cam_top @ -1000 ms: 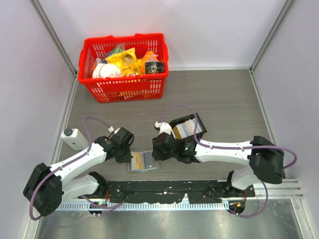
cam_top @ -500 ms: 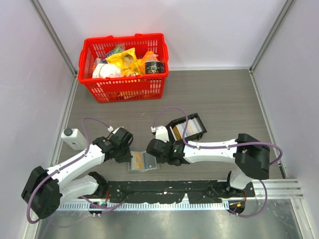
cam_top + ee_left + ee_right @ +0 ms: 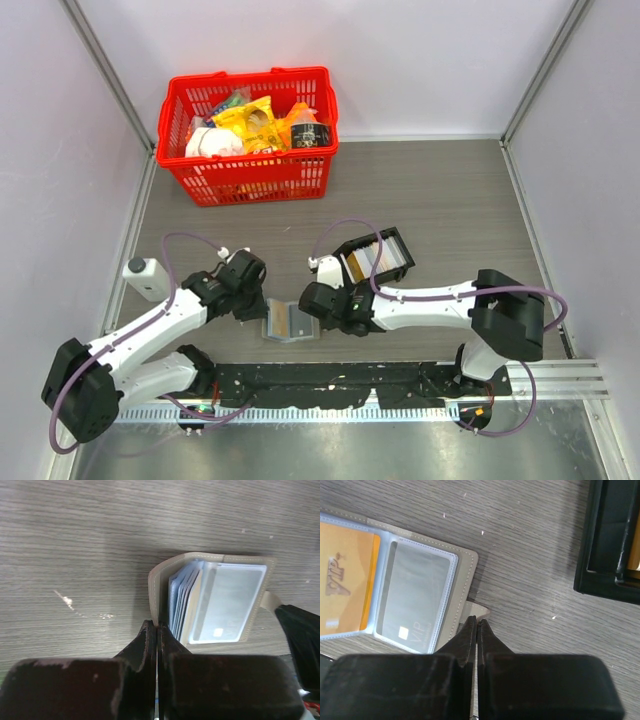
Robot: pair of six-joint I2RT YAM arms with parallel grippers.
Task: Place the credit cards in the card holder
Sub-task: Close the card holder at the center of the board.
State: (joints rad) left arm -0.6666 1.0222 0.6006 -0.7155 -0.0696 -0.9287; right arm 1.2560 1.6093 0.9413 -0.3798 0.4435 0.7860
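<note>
The grey-beige card holder [image 3: 288, 322] lies near the table's front edge, between my two arms. My left gripper [image 3: 157, 626] is shut on its left cover [image 3: 155, 592], which stands raised so the pale blue pockets fan out. An orange VIP credit card [image 3: 345, 582] and a grey one [image 3: 417, 600] sit in its pockets. My right gripper [image 3: 477, 622] is shut, its tips on the small flap [image 3: 482, 611] at the holder's right edge. More credit cards [image 3: 375, 260] stand in the black tray [image 3: 399, 240].
The black tray's rim [image 3: 600, 545] is just right of my right gripper. A red basket [image 3: 250, 175] full of groceries stands at the back left. A small white device [image 3: 145, 278] lies at the left edge beside my left arm.
My right gripper has shut at the holder's flap. My left gripper has lifted the left cover, so the holder looks narrower from above.
</note>
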